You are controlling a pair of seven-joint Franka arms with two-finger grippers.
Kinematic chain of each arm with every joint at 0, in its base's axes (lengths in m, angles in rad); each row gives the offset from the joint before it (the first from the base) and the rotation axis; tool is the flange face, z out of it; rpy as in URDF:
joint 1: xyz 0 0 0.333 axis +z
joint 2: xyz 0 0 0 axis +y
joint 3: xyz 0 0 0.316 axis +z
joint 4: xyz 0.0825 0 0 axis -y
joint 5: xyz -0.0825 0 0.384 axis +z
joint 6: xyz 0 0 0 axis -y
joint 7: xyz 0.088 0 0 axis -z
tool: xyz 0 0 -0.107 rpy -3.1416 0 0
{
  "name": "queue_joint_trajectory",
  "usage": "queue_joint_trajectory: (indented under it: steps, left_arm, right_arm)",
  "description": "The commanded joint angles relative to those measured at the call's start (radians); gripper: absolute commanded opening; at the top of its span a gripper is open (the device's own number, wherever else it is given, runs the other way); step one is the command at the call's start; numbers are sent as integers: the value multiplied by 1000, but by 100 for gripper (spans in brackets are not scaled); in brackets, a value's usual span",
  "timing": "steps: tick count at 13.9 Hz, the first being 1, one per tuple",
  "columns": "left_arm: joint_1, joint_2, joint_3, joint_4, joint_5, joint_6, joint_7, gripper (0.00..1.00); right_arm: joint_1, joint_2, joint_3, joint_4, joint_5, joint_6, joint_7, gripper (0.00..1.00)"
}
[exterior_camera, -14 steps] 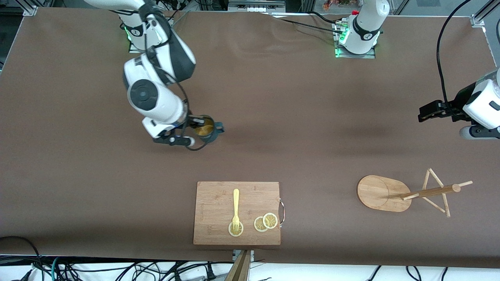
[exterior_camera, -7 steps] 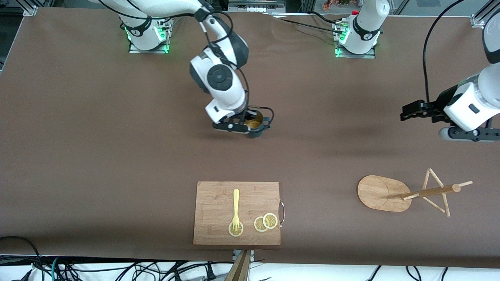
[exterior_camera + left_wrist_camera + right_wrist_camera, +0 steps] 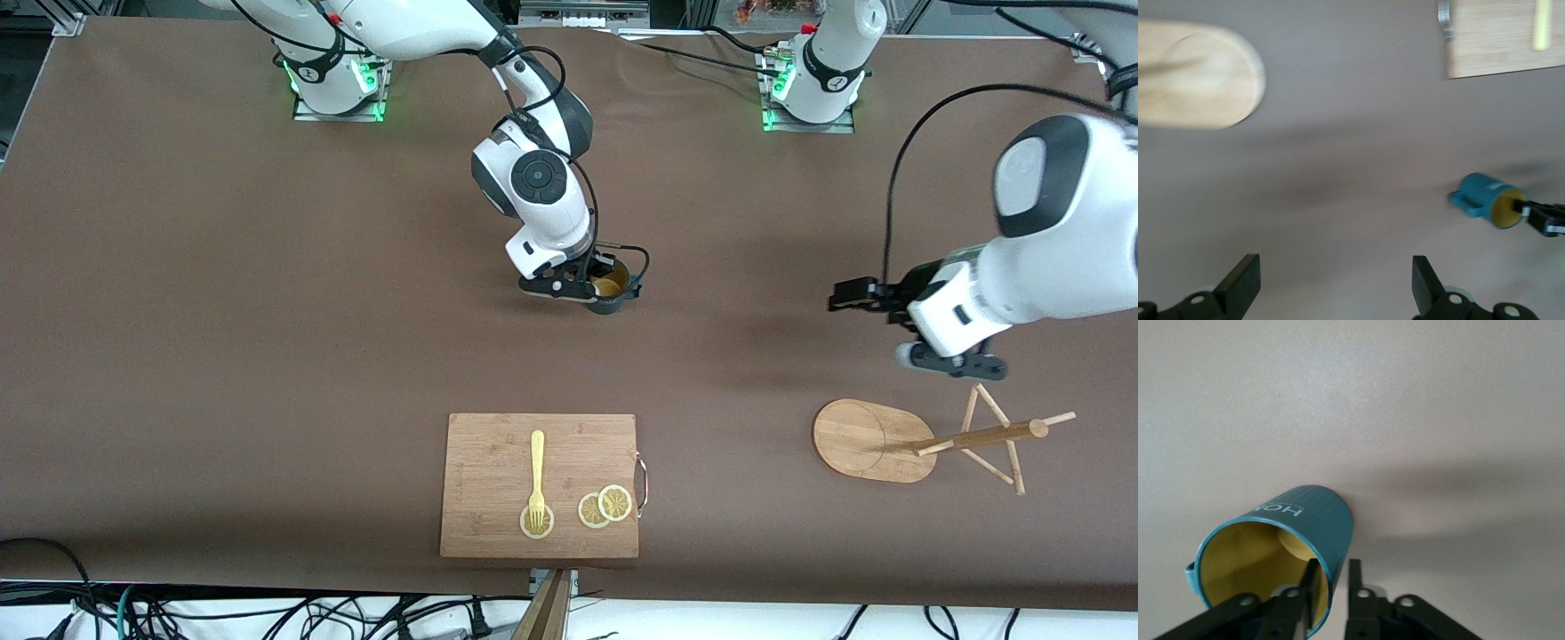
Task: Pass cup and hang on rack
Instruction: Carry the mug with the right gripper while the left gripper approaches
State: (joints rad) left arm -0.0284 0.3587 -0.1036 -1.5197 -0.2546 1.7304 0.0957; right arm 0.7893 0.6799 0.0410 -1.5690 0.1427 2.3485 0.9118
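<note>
The small dark teal ribbed cup with its mustard-yellow inside stood upright, mouth up, on the brown table, farther from the front camera than the rectangular wooden cutting board; its handle was plainly visible. The right gripper straddled the cup's rim, one finger inside and one outside the wall, the narrow gap showing slight slack on the outer side; whether it gripped was unclear. The left gripper hung with fingers spread wide and empty over the table beside the light bamboo rack, nearer the board's end. The rack's pegs were out of the left wrist view.
</note>
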Motion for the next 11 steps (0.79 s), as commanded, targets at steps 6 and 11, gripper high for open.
queue_joint_trajectory:
  steps: [6, 11]
  left_arm:
    - [122, -133, -226, -480, -267, 395, 571, 100]
    - [258, -133, -381, -605, -429, 477, 1132, 100]
  right_arm:
    - [-5, -178, -117, 37, -38, -375, -58, 100]
    - [-5, -339, -385, 37, -55, -754, -483, 100]
